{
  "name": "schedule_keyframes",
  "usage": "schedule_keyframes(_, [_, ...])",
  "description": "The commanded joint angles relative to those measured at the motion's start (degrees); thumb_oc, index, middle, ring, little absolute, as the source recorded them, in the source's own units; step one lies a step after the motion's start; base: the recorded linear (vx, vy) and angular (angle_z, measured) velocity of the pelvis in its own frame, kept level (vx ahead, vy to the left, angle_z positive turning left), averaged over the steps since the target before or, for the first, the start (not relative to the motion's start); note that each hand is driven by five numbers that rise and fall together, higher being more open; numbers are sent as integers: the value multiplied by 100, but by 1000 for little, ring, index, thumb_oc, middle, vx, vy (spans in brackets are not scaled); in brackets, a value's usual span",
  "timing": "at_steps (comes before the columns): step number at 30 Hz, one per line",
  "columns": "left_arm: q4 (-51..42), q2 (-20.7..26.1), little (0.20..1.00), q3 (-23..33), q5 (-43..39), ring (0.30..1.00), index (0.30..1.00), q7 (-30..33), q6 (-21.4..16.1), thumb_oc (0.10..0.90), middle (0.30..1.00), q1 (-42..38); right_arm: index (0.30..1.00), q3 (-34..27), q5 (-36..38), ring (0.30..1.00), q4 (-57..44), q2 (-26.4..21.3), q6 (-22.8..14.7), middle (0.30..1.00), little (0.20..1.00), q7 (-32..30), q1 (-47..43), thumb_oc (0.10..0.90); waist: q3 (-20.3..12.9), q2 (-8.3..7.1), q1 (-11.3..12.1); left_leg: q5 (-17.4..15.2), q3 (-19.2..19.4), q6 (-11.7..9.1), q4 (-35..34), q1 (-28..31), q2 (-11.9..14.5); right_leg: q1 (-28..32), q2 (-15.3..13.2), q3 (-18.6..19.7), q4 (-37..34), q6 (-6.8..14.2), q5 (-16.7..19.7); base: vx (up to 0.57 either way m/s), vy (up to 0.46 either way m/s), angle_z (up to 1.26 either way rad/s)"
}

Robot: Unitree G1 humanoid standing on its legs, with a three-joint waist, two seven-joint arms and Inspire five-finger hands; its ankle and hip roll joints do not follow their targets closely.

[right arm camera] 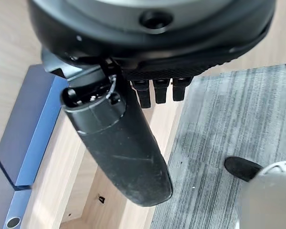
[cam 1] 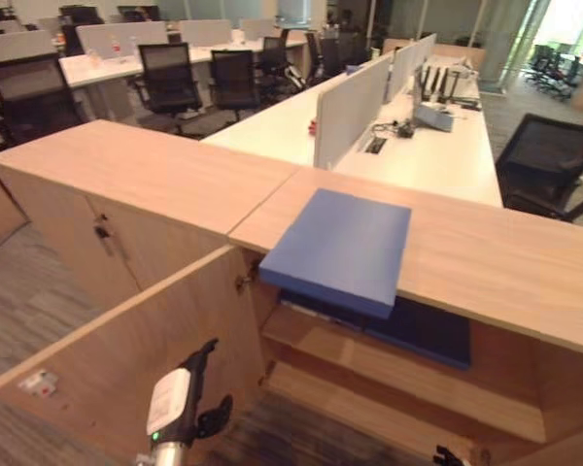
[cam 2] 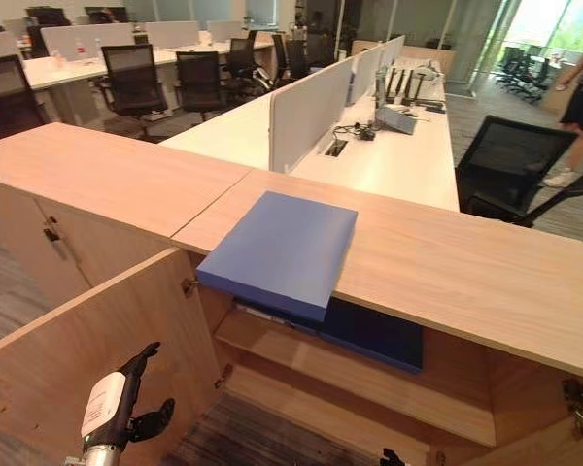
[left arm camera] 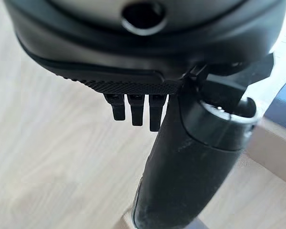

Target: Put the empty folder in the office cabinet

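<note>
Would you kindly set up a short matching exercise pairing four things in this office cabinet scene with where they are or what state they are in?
Things:
1. blue folder
2. dark blue folder
3. cabinet door
4. left hand

Places or states:
A. swung open
B. on the shelf inside the cabinet
C. low by the open door, holding nothing
D. on the cabinet top, overhanging its front edge

Pairs: 1-D, 2-B, 3-A, 4-C

Left hand point(cam 2: 126, 403): we see dark fingers, white back cover.
Right hand point(right arm camera: 133, 119): we see black, glossy thumb, textured palm edge.
</note>
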Motion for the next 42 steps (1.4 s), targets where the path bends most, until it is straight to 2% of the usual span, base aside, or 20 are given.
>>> schedule_keyframes(1, [-990, 519, 900, 241, 500, 900, 900, 676, -319, 800, 900, -649, 900, -106, -76, 900, -77, -197, -381, 900, 900, -181, -536, 800, -14, -3, 18, 391, -21, -445, 112, -104, 276, -73, -235, 361, 792, 210, -949, -20, -54, 25])
schedule_keyframes(10, [-1997, 1119, 900, 736, 1294, 900, 900, 801, -183, 800, 900, -739, 900, -257, -92, 900, -7, -225, -362, 900, 900, -120, -504, 800, -59, 136, -76, 473, -27, -557, 119, -171, 330, -37, -174, 222, 815, 152, -1026, -7, -31, 6])
schedule_keyframes(17, [-3104, 1709, 900, 1053, 1439, 900, 900, 585, -498, 800, 900, -978, 900, -404, -72, 900, 384, -252, -285, 900, 900, -78, -508, 800, -62, 292, -237, 469, 116, -562, 107, -136, 399, -168, -187, 294, 958, 154, -1072, 1, -3, 1])
schedule_keyframes(30, [-3507, 1990, 900, 956, 1308, 900, 900, 380, -640, 800, 900, -1590, 900, -637, 262, 900, 600, -224, -262, 900, 900, -16, -556, 800, -60, 487, -574, 453, 456, -518, 80, -17, 500, -387, -220, 556, 1173, 176, -1130, 7, 0, -9])
schedule_keyframes(42, [-3495, 1988, 900, 811, 1136, 900, 900, 59, -685, 800, 900, -1723, 900, -858, 519, 900, 791, -212, -297, 900, 900, -42, -526, 800, -90, 504, -737, 424, 596, -526, 62, 76, 553, -283, -149, 662, 1036, 166, -1121, 11, -8, -7])
